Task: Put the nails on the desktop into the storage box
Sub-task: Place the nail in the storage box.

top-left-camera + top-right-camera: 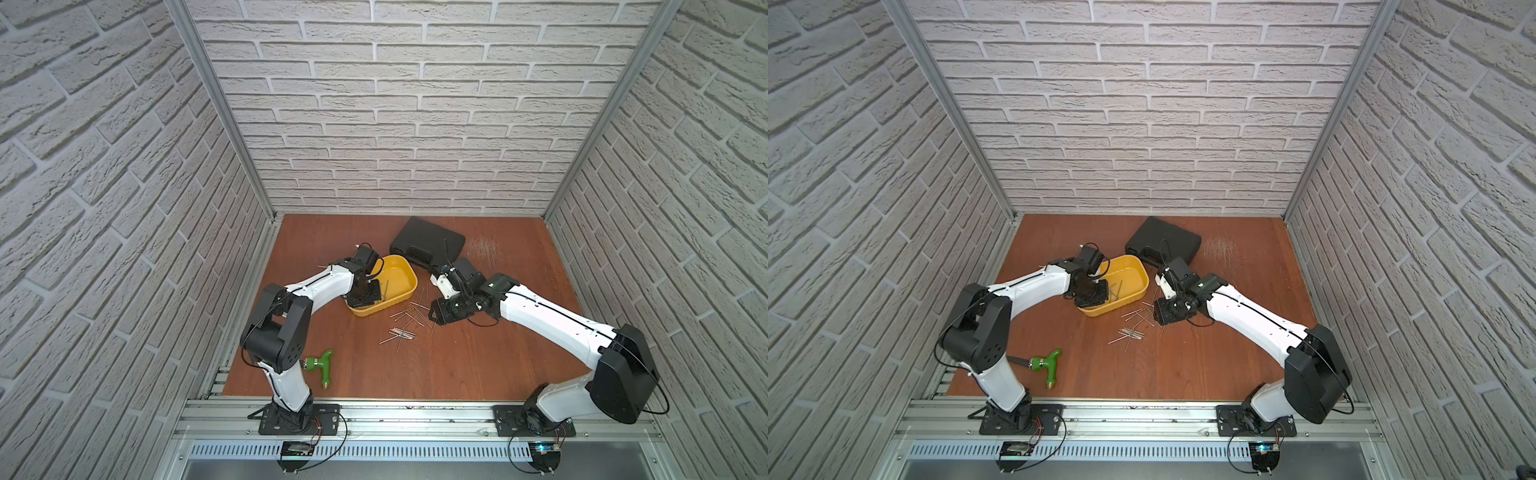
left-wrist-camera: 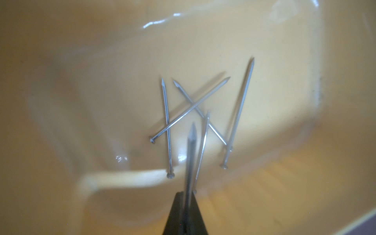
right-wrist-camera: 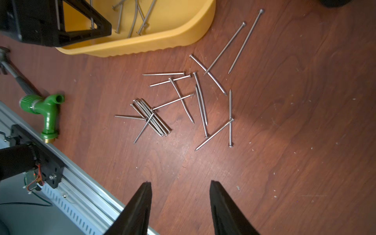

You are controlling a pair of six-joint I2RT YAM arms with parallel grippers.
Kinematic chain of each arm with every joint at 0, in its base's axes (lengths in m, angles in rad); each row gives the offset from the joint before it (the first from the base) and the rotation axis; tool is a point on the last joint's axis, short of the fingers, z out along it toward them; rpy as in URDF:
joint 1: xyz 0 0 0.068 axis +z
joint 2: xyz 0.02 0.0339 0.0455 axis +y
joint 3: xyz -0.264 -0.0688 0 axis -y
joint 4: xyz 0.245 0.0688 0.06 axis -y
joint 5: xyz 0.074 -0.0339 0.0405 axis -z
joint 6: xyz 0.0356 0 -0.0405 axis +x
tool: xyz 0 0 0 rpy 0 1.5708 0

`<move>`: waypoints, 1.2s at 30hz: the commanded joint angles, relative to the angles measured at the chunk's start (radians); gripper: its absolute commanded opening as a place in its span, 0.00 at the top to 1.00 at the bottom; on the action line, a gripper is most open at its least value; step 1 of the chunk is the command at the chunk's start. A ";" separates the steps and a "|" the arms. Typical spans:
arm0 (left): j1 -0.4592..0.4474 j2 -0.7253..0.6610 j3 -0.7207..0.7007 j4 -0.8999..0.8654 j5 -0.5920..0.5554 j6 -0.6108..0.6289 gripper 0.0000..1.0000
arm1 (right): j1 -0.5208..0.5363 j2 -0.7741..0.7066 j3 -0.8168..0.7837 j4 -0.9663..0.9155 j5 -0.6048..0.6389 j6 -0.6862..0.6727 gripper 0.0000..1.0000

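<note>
Nails (image 3: 151,117) mostly litter the desktop (image 3: 295,152); few lie boxed. Left gripper (image 2: 188,196) pinches a nail (image 2: 191,154) over my box (image 2: 264,50); right gripper (image 3: 181,183) spread.

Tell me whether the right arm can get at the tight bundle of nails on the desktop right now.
Probably yes. The right hand hangs open just short of the bundle, bare desktop between them; nothing blocks it.

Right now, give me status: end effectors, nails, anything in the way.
Left end effector shut on one nail, over storage box. Right end effector open, near nails on desktop. Several boxed, most loose. Green tap well aside.
</note>
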State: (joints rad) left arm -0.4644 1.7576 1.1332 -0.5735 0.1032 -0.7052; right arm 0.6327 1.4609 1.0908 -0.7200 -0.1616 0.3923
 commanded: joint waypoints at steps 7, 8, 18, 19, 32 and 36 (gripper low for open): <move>0.013 0.038 0.029 0.022 0.013 -0.011 0.94 | 0.021 0.008 -0.048 0.008 0.074 -0.013 0.48; 0.014 0.039 0.027 0.021 0.013 -0.011 0.90 | 0.021 0.012 -0.050 0.008 0.077 -0.015 0.48; 0.013 -0.004 -0.001 0.027 0.020 -0.025 0.74 | 0.023 0.057 -0.045 0.002 0.100 -0.017 0.47; 0.013 -0.014 -0.003 0.026 0.022 -0.027 0.73 | 0.024 0.063 -0.045 0.003 0.106 -0.018 0.46; -0.057 -0.287 0.014 -0.102 -0.025 0.030 0.60 | 0.054 0.170 -0.026 0.006 0.117 0.046 0.53; -0.070 -0.348 -0.018 -0.122 -0.017 0.042 0.59 | 0.082 0.201 -0.028 0.012 0.128 0.076 0.54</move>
State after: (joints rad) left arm -0.5285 1.4437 1.1343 -0.6510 0.0948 -0.6910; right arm 0.6937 1.6413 1.0519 -0.7216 -0.0475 0.4339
